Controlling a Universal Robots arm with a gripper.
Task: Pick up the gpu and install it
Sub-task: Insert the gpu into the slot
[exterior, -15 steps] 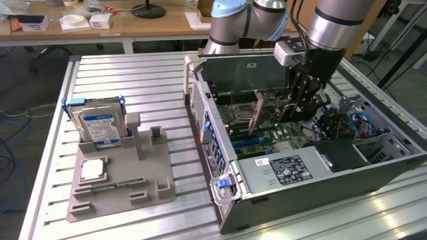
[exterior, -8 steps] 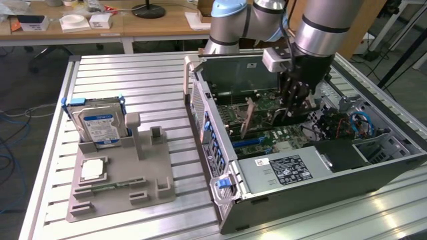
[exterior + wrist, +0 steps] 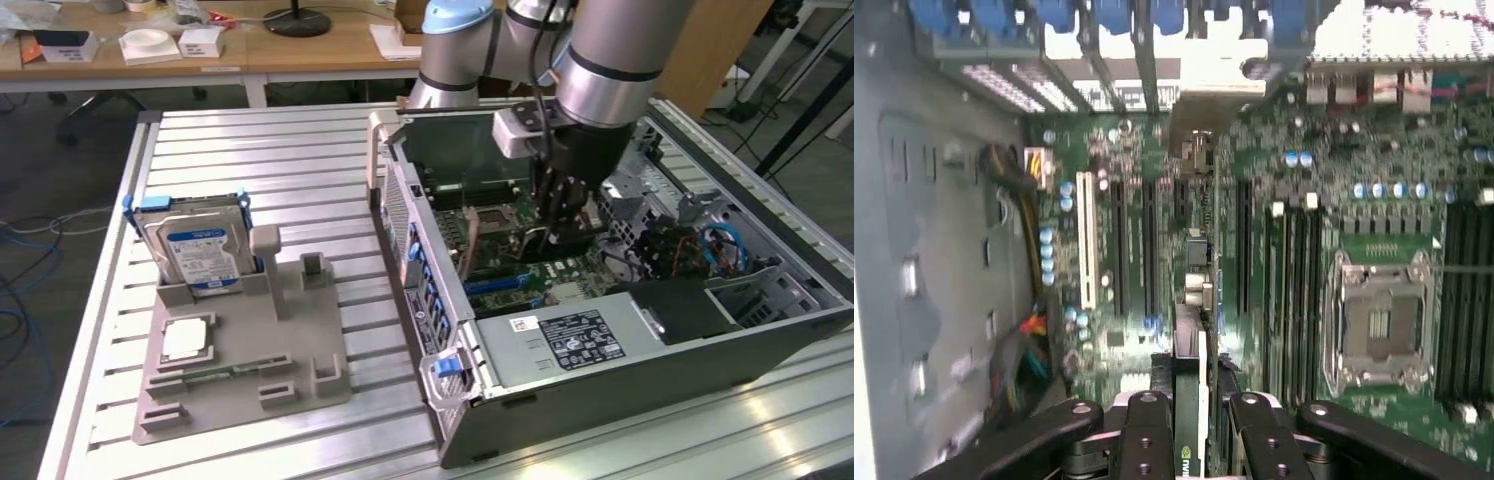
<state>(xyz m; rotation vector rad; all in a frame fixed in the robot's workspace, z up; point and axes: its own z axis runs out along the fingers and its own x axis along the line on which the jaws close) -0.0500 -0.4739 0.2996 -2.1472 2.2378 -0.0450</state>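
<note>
**rigwatcher:** where's the gpu (image 3: 1189, 345) at right now?

**slotjockey:** In the gripper (image 3: 1194, 405). The fingers are clamped on its two flat faces. The card hangs edge-on over the motherboard (image 3: 1124, 160), inside the open case (image 3: 414, 260). It seems to run parallel with the black expansion slots (image 3: 1119, 250), but I can't tell if it's touching one. In the exterior view the case sits at 3 o'clock from the grey parts holder (image 3: 240, 395), and the hard drive (image 3: 200, 250) stands at the holder's 11 o'clock.

**rigwatcher:** how do you reckon it handles?

**slotjockey:** My guess is light, thin and stiff. The faces look smooth, so it could twist if the pinch is off-centre. It's probably fragile around the contact edge too. Pinching the flat faces mid-length, away from the contacts, looks right to me.
</note>
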